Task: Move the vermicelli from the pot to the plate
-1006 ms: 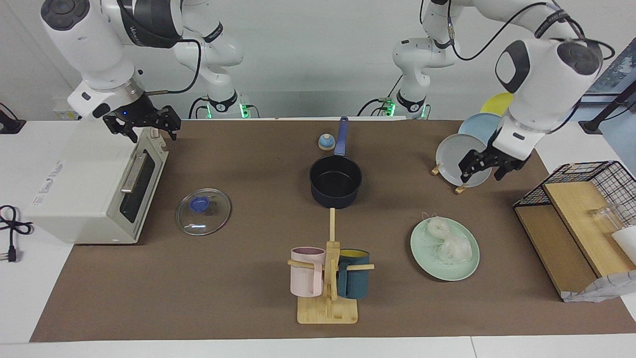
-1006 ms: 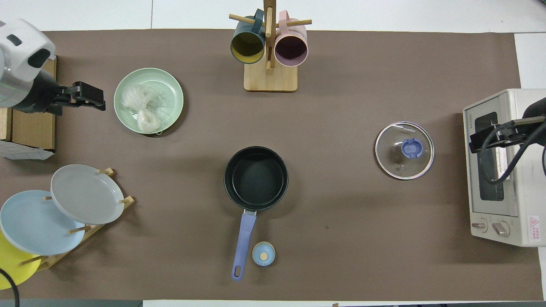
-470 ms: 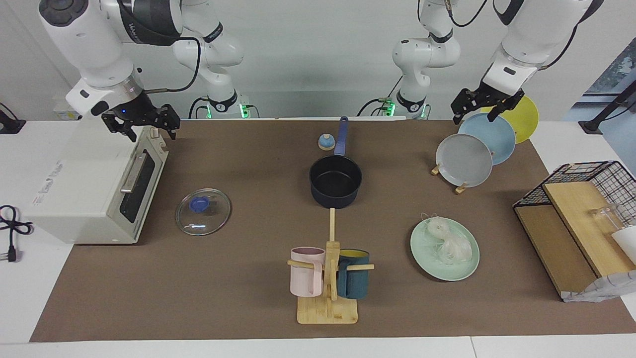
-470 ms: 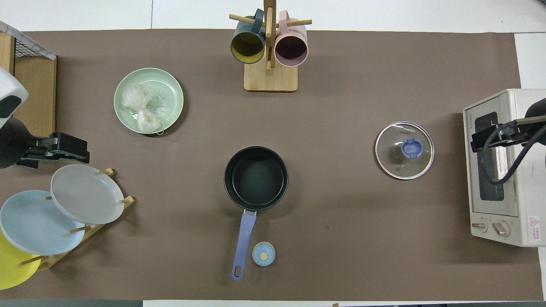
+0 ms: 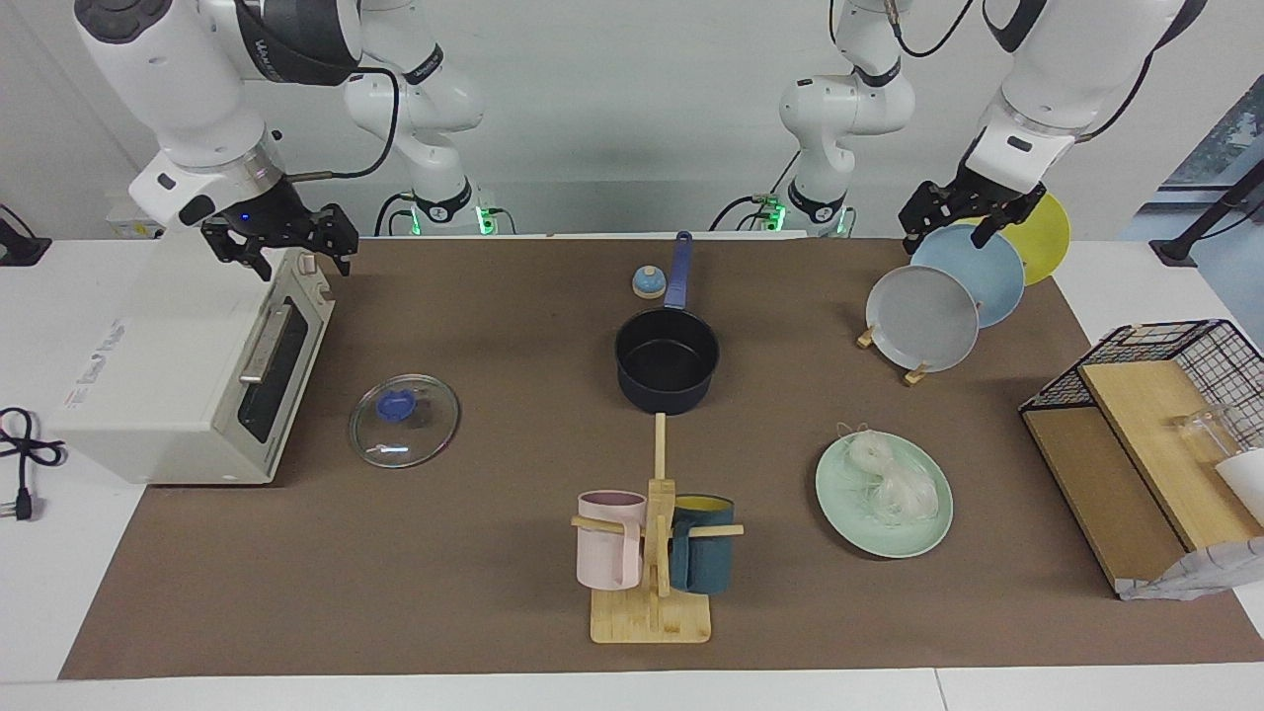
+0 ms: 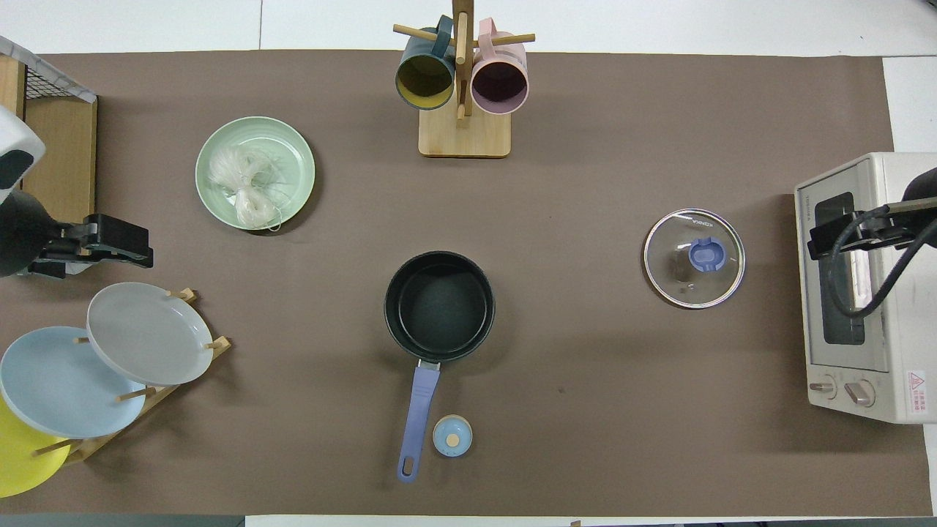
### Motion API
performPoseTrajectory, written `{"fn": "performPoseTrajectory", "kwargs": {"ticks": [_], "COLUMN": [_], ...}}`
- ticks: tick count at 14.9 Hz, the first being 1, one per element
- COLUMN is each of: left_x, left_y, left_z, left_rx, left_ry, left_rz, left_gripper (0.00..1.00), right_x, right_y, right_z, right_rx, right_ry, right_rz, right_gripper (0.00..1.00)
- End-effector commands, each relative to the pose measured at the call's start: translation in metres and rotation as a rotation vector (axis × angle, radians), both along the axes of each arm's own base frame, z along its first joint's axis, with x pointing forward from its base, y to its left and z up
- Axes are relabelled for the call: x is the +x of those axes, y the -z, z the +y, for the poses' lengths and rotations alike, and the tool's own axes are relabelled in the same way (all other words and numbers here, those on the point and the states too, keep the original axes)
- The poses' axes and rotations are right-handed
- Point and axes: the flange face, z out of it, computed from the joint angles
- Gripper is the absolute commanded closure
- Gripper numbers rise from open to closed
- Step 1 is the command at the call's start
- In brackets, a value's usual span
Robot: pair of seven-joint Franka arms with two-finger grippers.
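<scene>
A: vermicelli sits on plate, pot empty, so transfer looks done?
B: yes; left gripper raised over the plate rack, right gripper waits over the toaster oven; neither holds anything, both are open

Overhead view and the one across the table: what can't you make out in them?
- Yellow plate: overhead view, cut off by the picture's edge and half covered by the light blue plate.
- Toaster oven inside: dark door glass in both views; overhead, the right hand and its cable cover part of the door.
- White thing in the wire basket: facing view, cut off by the edge.
</scene>
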Motion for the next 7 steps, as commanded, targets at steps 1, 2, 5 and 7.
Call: {"fn": "performPoseTrajectory", "kwargs": {"ticks": [1, 2, 5, 7], "left_x": [0.0066, 0.0064, 0.0053, 0.0053], "left_y": [0.0026, 0.0027, 0.0018, 0.0007], "left_z": [-0.0044, -0.0044, -0.0068, -0.0052], "left_rx": [-0.005, -0.005, -0.005, -0.005], "left_ry": [-0.005, -0.004, 0.005, 0.009], "left_rz": [0.014, 0.015, 0.018, 0.018], "left_gripper": [0.0, 0.0, 0.0, 0.0], "right_x": [-0.0004, -0.0003, -0.0001, -0.0001], "right_y": [-0.0059, -0.0061, -0.0062, -0.0062], "right_z": [0.0015, 0.0015, 0.0015, 0.0024], "right_rx": [0.015, 0.015, 0.015, 0.015], "right_ry": [0.012, 0.012, 0.012, 0.01], "right_rz": [-0.026, -0.028, -0.03, -0.03], "right_gripper": [0.0, 0.0, 0.0, 0.0]}}
